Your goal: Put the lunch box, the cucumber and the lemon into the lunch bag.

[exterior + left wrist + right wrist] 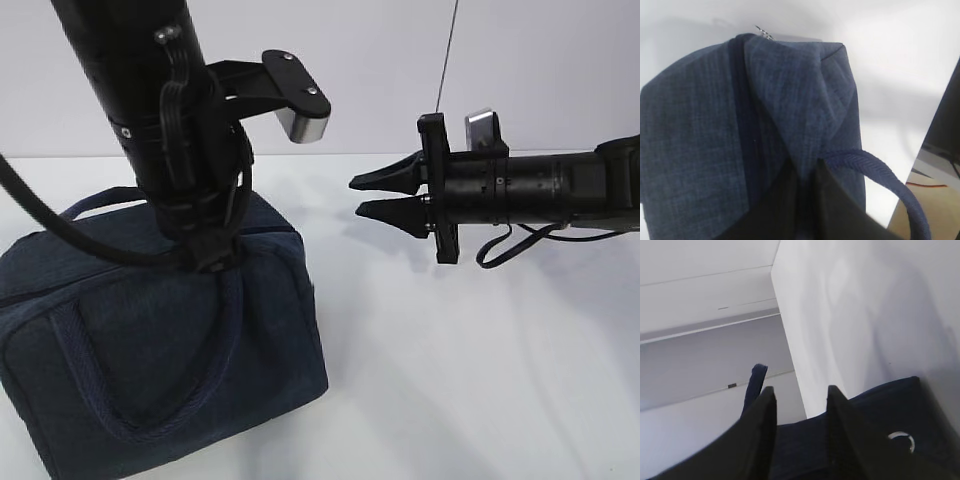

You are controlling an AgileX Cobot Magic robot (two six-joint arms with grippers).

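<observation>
We saw the lunch bag [150, 340] sitting at the lower left of the exterior view, no writing readable on it. The left gripper [802, 200] was pinched shut on a fold of its top fabric. The right gripper [385, 195] hung mid-frame, jaws partly apart, holding nothing.

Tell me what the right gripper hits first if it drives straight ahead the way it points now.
Probably the left arm above the lunch bag: the right gripper, empty with jaws apart, aims leftward at it. Depth is unclear, so it might pass alongside.
</observation>
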